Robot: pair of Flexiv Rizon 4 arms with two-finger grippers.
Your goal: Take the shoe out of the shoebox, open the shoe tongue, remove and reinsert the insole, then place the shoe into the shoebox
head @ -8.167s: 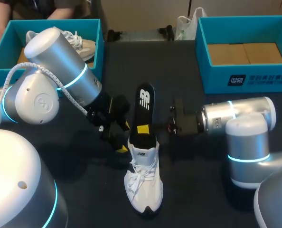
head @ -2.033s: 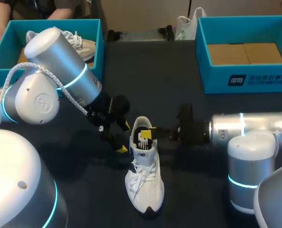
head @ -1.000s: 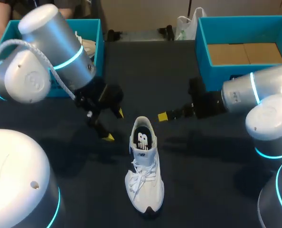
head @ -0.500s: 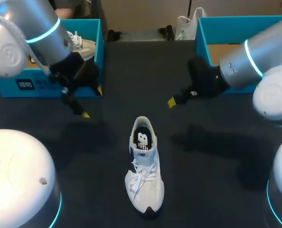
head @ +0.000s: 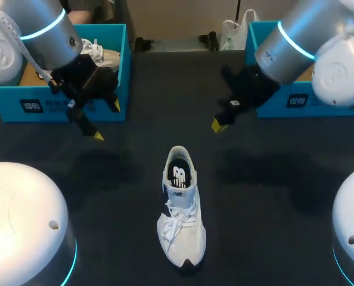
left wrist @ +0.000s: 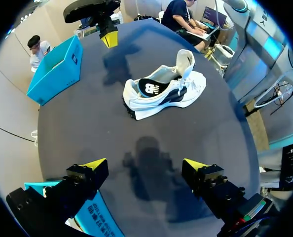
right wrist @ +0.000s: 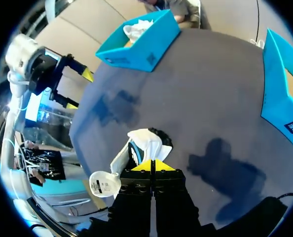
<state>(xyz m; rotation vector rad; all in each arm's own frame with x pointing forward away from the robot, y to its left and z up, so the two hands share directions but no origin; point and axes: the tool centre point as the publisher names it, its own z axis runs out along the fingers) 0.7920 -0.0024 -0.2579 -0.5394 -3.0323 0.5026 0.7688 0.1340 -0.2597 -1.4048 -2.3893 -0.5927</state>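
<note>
A white shoe (head: 181,217) stands on the dark table, toe toward me, with the black insole (head: 179,175) lying inside it. My left gripper (head: 106,121) hangs open in front of the left shoebox (head: 124,71), well away from the shoe. My right gripper (head: 217,125) is shut on nothing, above the table beside the right shoebox (head: 252,53). In the left wrist view the shoe (left wrist: 164,89) lies on the table far ahead of the open fingers (left wrist: 94,165). In the right wrist view the shoe (right wrist: 141,143) shows just beyond the shut tips (right wrist: 152,165).
The left shoebox holds a second white shoe (head: 105,58). The right shoebox shows only its brown cardboard floor (head: 272,67). A white plastic bag (head: 232,33) sits at the table's far edge.
The insole, earlier sticking out of the shoe, now sits inside it. Both arms have drawn back and outward from the shoe toward the boxes. The right gripper has shut.
</note>
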